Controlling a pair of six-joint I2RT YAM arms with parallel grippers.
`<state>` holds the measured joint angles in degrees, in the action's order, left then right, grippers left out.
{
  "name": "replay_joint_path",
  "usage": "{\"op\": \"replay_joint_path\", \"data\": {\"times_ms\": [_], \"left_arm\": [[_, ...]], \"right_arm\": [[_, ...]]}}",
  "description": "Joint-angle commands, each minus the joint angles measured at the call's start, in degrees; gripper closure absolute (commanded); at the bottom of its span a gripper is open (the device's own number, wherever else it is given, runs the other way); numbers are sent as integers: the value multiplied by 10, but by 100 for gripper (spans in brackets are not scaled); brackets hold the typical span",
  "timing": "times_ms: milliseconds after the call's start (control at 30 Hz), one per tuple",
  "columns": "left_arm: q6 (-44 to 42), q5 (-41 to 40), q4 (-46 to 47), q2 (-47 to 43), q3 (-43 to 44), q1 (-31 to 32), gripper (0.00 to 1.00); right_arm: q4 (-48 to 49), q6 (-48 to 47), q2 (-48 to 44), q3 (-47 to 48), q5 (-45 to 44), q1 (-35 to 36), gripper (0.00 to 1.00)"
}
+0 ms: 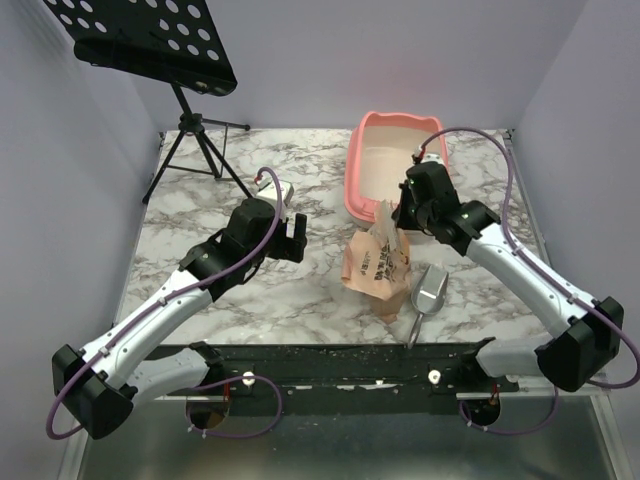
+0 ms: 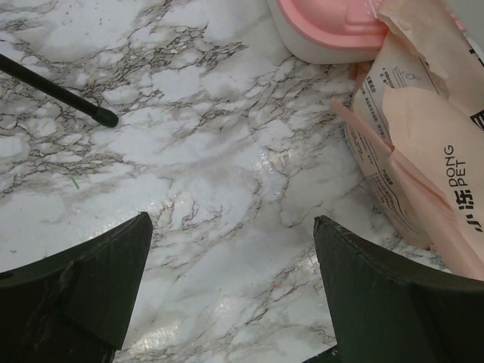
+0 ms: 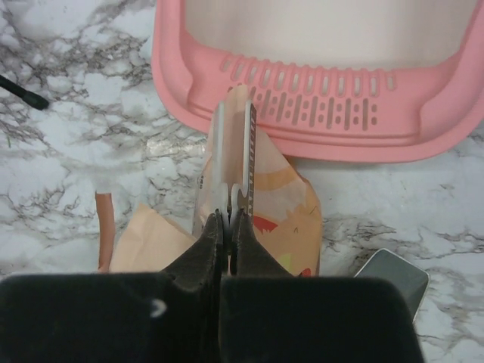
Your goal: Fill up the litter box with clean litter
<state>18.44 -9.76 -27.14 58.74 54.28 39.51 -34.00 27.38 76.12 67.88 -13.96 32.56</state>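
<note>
Right gripper (image 3: pixel 229 215) pinching a pale clip at the top of the bag (image 1: pixel 378 262), with the litter box (image 1: pixel 352 185) just beyond it.

The right gripper's jaws are closed tight on the long pale clip at the top of the bag, which stands on the marble table (image 1: pixel 250 290) right at the box's near end. The box lies on the far side of the bag, its long axis running near to far and its slotted short end facing the gripper, so a pour would probably need to tip away, toward the far side. The box's pale inside looks bare. No clean litter is in view; it is presumably inside the bag. The right arm is much the nearer. The left gripper (image 2: pixel 234 287) hangs wide apart to the bag's left, holding nothing. A metal scoop (image 1: pixel 430 290) lies near-right of the bag. The bag reads "DONG PET" beside Chinese characters.
</note>
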Motion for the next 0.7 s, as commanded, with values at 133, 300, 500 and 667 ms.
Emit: {"op": "replay_joint_path", "data": {"times_ms": [133, 300, 500, 667], "left_arm": [[3, 8, 0, -15, -12, 1, 5], [5, 4, 1, -22, -15, 1, 5], [7, 1, 5, -29, -22, 2, 5], [7, 19, 3, -30, -20, 1, 5]], "right_arm": [[-75, -25, -71, 77, -106, 1, 99], [-80, -22, -64, 53, -180, -21, 99], [-33, 29, -93, -39, -180, -127, 99], [19, 47, -102, -105, -186, -187, 99]]}}
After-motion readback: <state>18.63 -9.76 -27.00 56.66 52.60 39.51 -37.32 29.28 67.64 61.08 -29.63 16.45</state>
